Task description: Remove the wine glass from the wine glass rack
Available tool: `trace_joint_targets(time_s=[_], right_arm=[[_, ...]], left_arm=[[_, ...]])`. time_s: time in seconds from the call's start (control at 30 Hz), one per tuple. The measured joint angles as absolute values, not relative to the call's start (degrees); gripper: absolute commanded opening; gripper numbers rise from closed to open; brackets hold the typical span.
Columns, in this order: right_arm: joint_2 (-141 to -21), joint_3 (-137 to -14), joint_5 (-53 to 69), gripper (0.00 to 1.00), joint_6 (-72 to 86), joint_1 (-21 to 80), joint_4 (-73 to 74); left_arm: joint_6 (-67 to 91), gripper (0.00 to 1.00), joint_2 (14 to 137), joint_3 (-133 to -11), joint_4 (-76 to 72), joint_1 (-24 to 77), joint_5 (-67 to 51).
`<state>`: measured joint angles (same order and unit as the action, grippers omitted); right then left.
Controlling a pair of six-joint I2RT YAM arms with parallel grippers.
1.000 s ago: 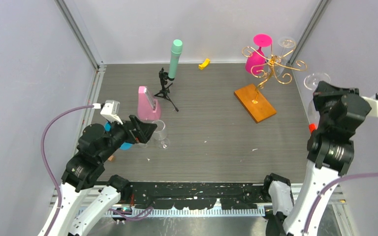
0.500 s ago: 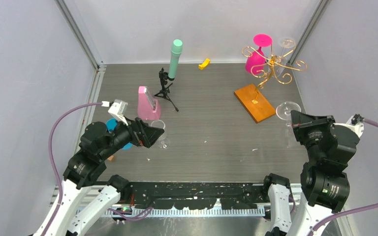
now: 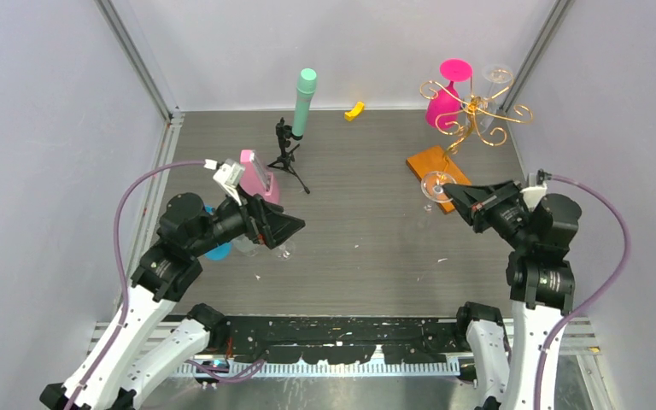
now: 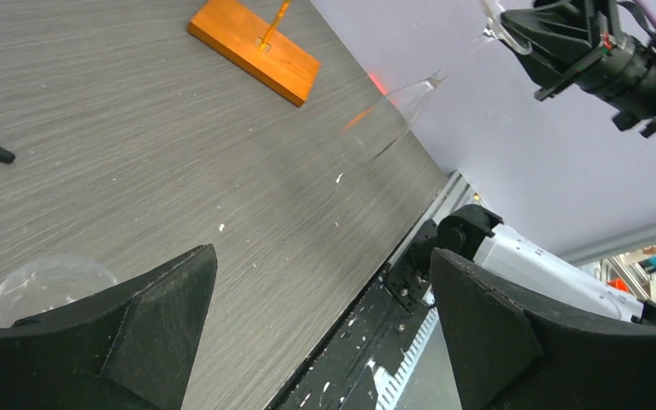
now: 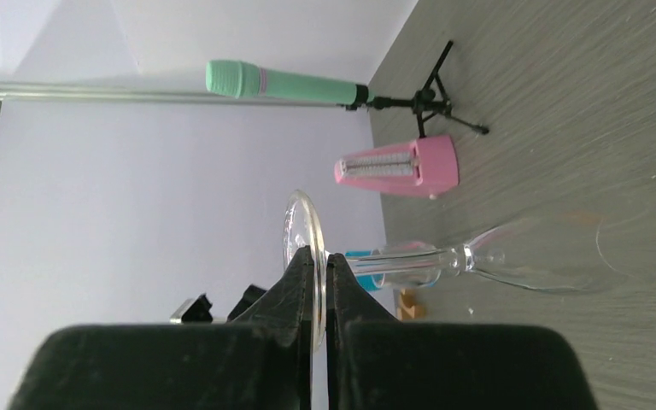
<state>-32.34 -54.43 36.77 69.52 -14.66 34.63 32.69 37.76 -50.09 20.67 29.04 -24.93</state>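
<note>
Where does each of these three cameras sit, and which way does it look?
Top external: above and behind the arms, looking down on the table; left tool and right tool show.
Left wrist: on the left arm, facing right toward the rack's wooden base; own open fingers below.
Right wrist: on the right arm, facing left toward the pink metronome; own fingers pinch the clear wine glass.
Shared: both wrist views show that glass.

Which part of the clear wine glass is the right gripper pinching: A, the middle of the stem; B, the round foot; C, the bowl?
B: in the right wrist view the right gripper is closed on the flat foot disc of the wine glass, with stem and bowl pointing away.
</note>
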Motion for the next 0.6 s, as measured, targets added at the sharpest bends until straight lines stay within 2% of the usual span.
trace_joint_targets(time_s=[0.27,0.47,0.6], right_arm=[[-36.45,-52.34,41.39,0.00,73.21,-5.96,25.32],[-39.51,-51.92,38.20,0.00,73.69,9.87,19.40],[-43.40,-51.90,34.02,0.00,73.67,20.51,15.53]], left_arm=[[32.32,0.97,43.79,-47.75,12.12,29.67,-31.31],[26.61,0.96,49.63,-48.82,10.79,32.42,-34.85],[24.08,0.88,51.05,-50.28,10.48,33.54,-35.24]])
